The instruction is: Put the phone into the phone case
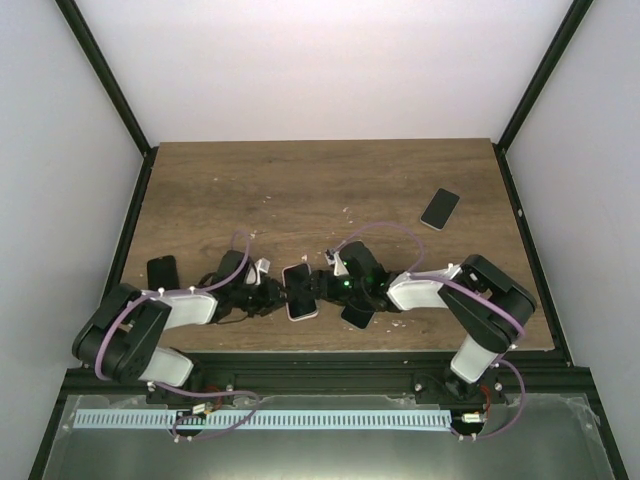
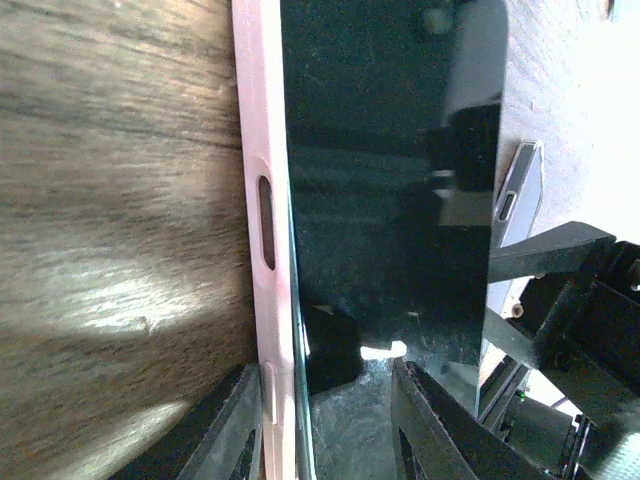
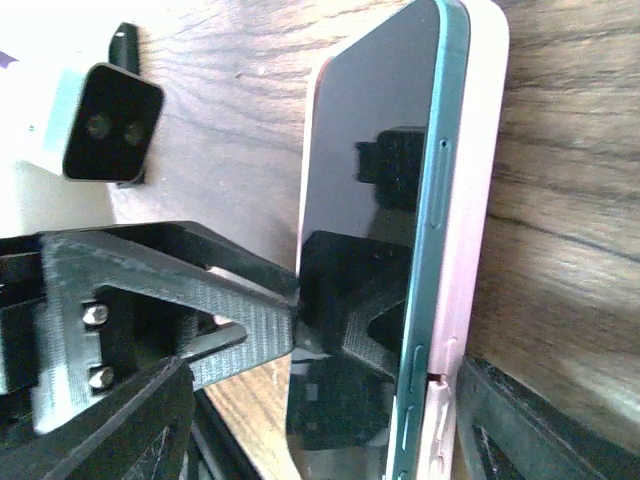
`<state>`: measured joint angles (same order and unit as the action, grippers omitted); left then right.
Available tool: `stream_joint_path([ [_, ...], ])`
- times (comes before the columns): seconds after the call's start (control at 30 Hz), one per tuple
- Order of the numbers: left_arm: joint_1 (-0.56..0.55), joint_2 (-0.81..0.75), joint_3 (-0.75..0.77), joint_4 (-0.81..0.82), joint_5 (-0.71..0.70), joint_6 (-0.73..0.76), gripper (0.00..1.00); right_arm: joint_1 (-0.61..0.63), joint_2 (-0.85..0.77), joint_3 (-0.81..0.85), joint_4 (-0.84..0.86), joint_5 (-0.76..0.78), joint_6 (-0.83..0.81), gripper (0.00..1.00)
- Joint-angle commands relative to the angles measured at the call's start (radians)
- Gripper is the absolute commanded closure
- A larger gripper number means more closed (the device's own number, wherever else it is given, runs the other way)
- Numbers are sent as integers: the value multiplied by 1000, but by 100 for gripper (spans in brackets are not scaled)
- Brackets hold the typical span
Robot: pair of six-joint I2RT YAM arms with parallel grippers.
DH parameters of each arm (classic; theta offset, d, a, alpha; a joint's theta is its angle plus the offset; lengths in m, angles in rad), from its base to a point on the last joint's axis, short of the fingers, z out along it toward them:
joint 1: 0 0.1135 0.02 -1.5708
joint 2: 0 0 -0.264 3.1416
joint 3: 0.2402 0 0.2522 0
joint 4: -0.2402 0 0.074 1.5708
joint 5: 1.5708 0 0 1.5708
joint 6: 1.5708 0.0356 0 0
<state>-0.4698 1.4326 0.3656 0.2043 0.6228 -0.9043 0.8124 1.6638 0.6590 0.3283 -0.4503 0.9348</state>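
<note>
Phone (image 3: 370, 200) sits in phone case (image 3: 478, 200), left hand (image 2: 320, 425) part open at both, right hand (image 3: 335, 430) open astride.

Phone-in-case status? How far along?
Done: phone lies in the pink case, one long side tucked in. In hand: nothing; left tool part open at phone and case; right tool open astride them. Left: teal side stands proud of the case wall; press it home, release.
</note>
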Motion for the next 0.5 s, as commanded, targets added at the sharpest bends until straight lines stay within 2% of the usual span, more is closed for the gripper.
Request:
stream_joint_path([
  [0.0,-4,-28,-32,23,42,-11,62,5,-33,-5,176,-125,62,28],
  [0.27,-4,-39,-71,53,57,-26,58,4,19,-49,342,-213,160,28],
  [0.47,-4,-59,-77,39,61,-14,53,4,32,-41,343,-220,161,29],
])
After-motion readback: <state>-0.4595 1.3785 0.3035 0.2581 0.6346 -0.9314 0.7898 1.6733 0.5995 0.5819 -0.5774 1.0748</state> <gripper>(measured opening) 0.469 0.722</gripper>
